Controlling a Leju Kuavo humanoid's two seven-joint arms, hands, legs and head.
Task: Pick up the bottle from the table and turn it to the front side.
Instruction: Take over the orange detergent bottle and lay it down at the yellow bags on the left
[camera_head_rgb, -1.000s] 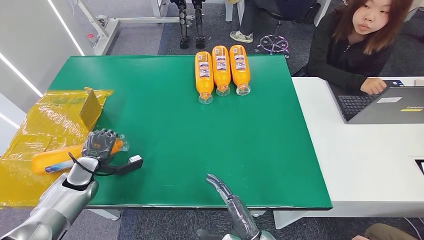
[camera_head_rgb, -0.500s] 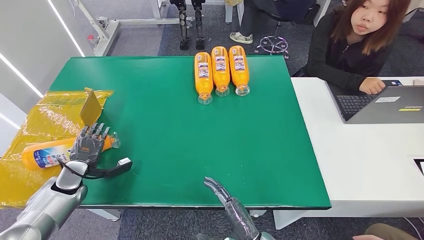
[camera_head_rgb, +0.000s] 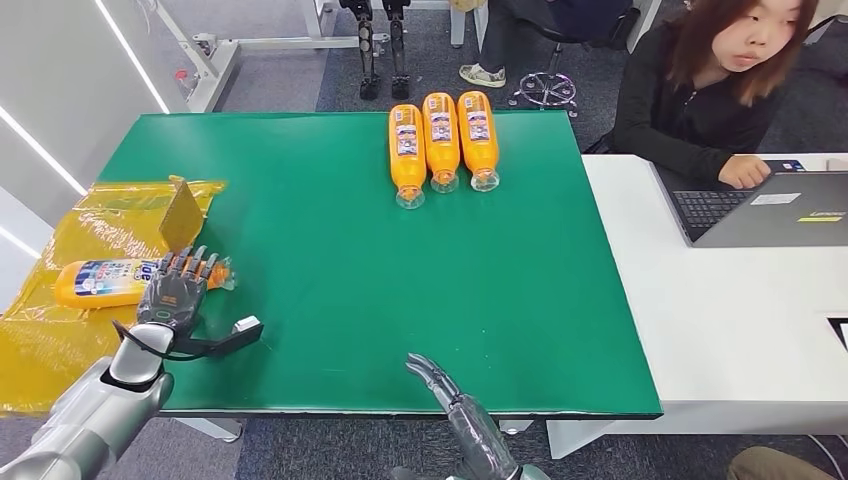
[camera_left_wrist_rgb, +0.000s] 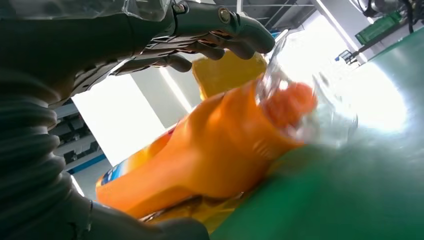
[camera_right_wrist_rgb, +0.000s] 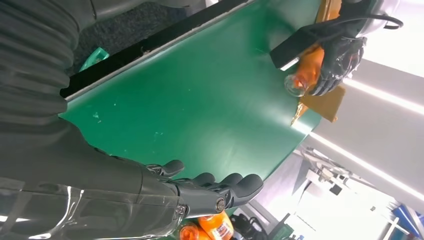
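Just above bottle (camera_head_rgb: 110, 283), left hand (camera_head_rgb: 176, 293) spread.

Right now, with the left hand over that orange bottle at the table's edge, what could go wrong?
The orange bottle lies half on the crinkled yellow plastic sheet, so it may roll or slide off the green table. The left hand covers only its neck end, so a lift could tip it. The fingers arch above it and may catch the sheet.
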